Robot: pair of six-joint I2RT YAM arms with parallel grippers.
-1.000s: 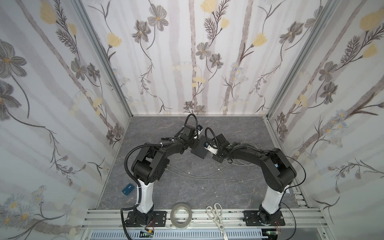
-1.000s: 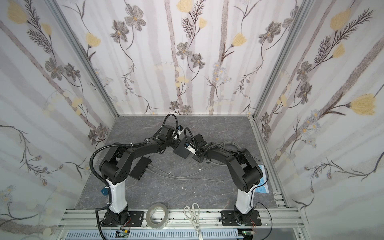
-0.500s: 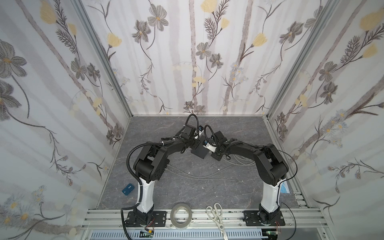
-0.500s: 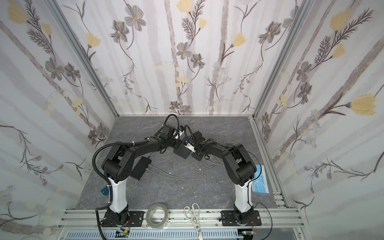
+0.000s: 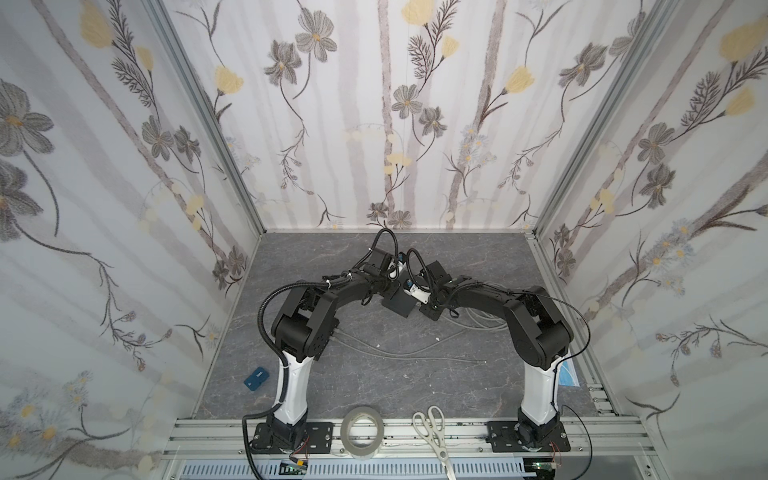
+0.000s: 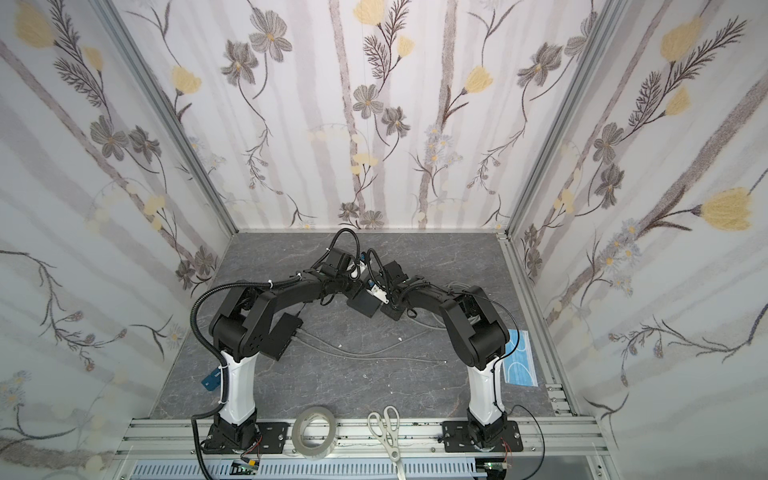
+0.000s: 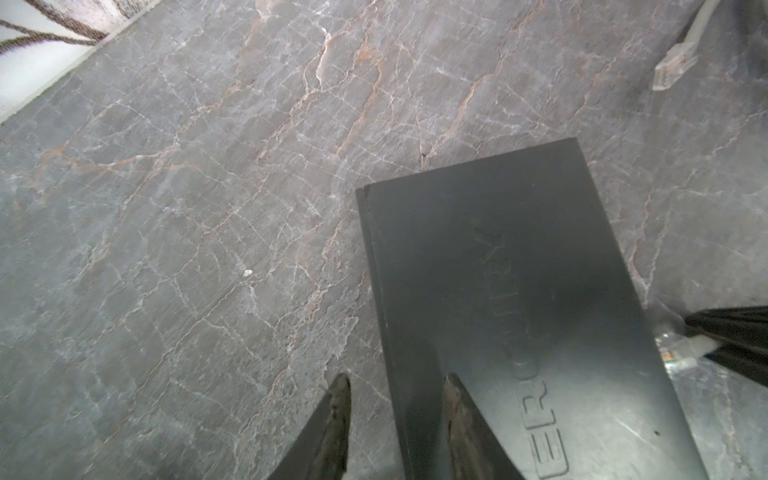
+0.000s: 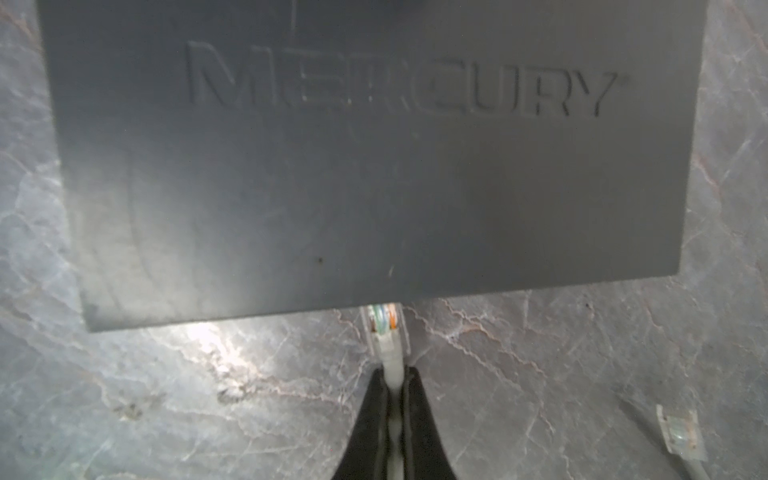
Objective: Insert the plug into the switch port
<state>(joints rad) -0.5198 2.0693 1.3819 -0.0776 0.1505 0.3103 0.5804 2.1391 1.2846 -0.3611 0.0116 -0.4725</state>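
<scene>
Nearest, a white tape roll [image 5: 362, 432] and steel scissors [image 5: 432, 432] lie at the front edge. Beyond them, on the grey marbled tabletop [image 5: 374, 374], the flat black plastic switch box [image 8: 374, 187] sits between both arms. "MERCURY" is embossed across its lid.

The right tool [image 8: 394, 376] is pinched tight on the pale grey cable [image 8: 392, 359] just behind the clear plastic plug [image 8: 384, 328]. The plug's nose meets the switch's port side, and whether it is seated is hidden. The left tool [image 7: 397, 378] stands partly apart astride the switch's edge with a gap beside one finger, so it is probably steadying the box, not clamping it.

The plug looks light, rigid and brittle at its latch, and the cable springy, so it is best gripped close behind the plug. The smooth, light box may slide and wants bracing at its sides.

Past the switch, away from the left tool, a spare clear plug [image 7: 673, 68] lies loose.
</scene>
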